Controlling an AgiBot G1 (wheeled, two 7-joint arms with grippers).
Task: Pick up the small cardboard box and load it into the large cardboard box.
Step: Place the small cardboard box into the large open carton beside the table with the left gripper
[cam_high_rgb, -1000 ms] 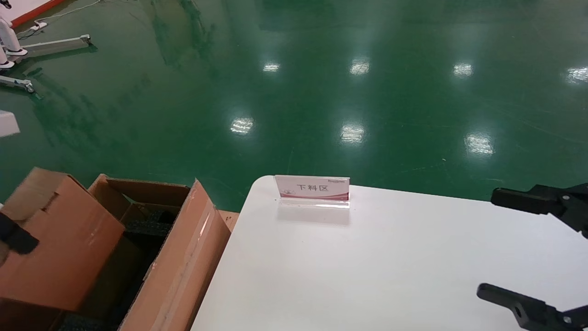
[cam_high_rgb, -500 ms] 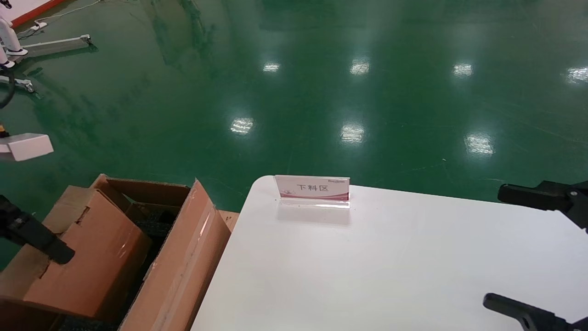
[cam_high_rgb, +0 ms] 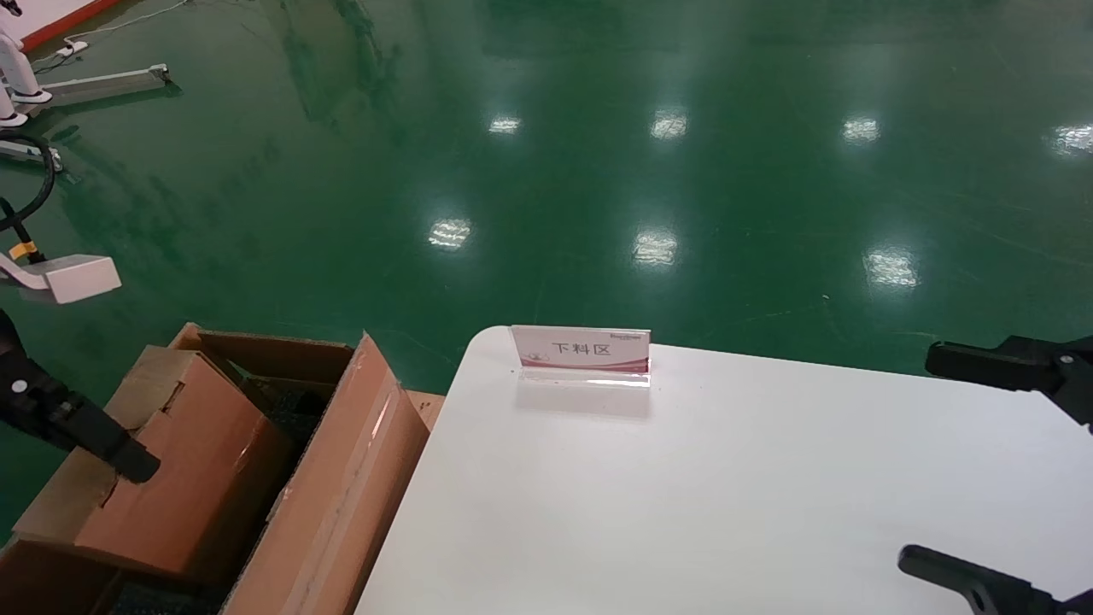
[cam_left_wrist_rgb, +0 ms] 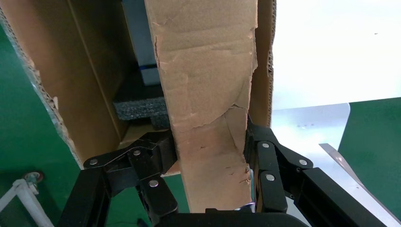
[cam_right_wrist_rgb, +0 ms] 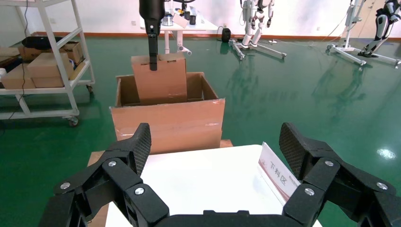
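Left end effector (cam_left_wrist_rgb: pixel 208 156), fingers clamped on the plain brown small cardboard box (cam_high_rgb: pixel 184 478), holds it upright and partly sunk in the big flapped brown large cardboard box (cam_high_rgb: pixel 341 478) off the white desk's (cam_high_rgb: pixel 726 495) left edge; right end effector (cam_right_wrist_rgb: pixel 213 146) idles wide open.

Robot lab: green epoxy floor (cam_high_rgb: pixel 598 171), parked humanoids (cam_right_wrist_rgb: pixel 257 16).
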